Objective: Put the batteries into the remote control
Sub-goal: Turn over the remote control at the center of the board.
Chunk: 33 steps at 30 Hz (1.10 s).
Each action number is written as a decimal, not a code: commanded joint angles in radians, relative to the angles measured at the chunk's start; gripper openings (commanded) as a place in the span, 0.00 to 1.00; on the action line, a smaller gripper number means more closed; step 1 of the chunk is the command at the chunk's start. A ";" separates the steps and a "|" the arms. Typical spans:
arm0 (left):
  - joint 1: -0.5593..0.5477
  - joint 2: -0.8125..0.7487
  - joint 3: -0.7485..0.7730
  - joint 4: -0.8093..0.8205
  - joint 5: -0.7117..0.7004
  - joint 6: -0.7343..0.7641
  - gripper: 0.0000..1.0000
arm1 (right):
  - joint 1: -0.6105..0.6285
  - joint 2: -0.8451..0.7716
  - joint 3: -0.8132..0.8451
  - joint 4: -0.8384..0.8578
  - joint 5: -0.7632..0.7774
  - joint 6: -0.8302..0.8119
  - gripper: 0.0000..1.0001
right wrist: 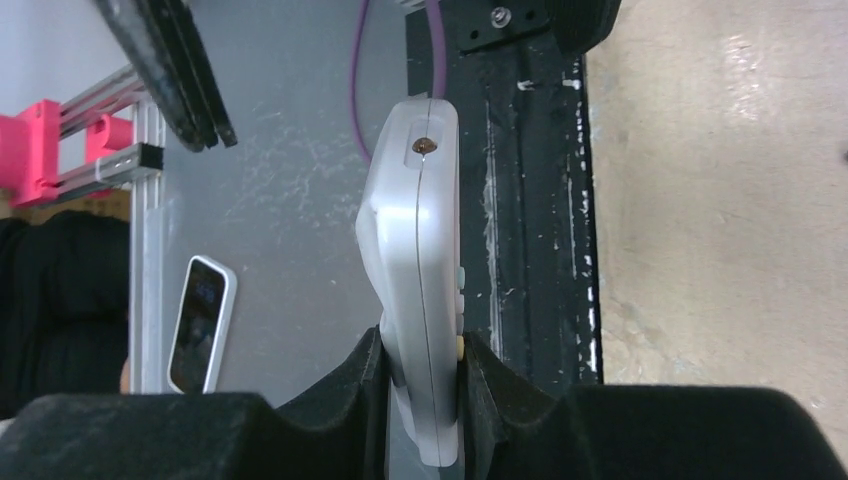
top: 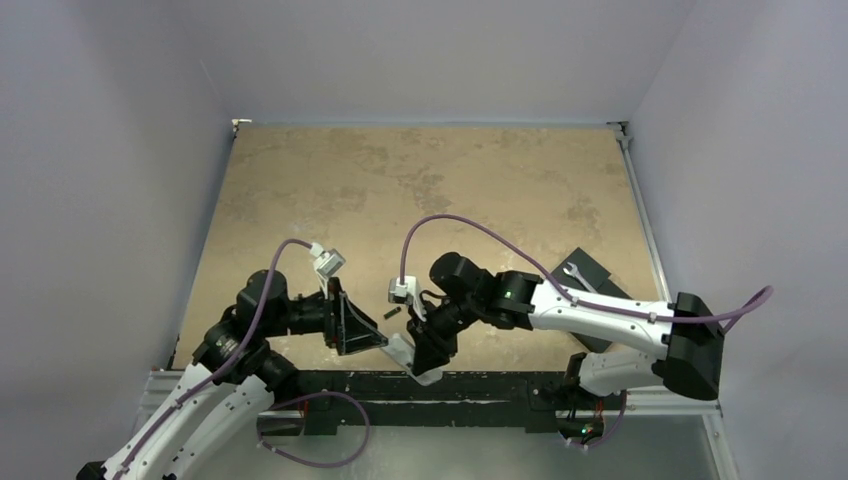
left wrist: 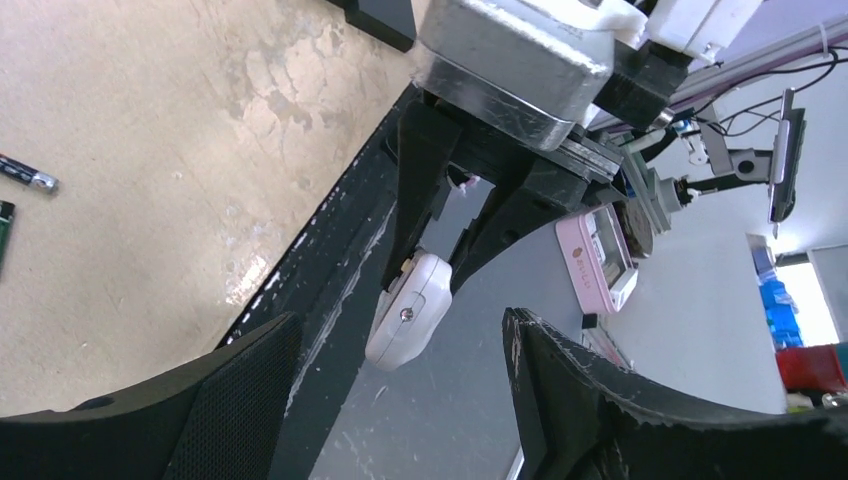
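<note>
R pincer (right wrist: 422,380) grips white remote (right wrist: 412,230), edge-on, rounded.

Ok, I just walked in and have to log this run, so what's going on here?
The right end effector is clamped on the white remote control, holding it edge-on over the near edge of the table. The left end effector is open and empty, pointed at the remote. One battery lies on the table between the arms. The remote's compartment cannot be seen.
</note>
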 commanded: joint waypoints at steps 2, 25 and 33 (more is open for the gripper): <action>0.001 -0.010 -0.018 0.047 0.069 0.015 0.73 | -0.032 0.035 0.082 0.036 -0.153 -0.013 0.00; 0.000 -0.007 -0.042 0.017 0.113 0.057 0.38 | -0.055 0.176 0.190 0.043 -0.241 -0.012 0.00; 0.000 -0.014 -0.045 0.025 0.124 0.046 0.00 | -0.059 0.157 0.178 0.064 -0.225 0.010 0.01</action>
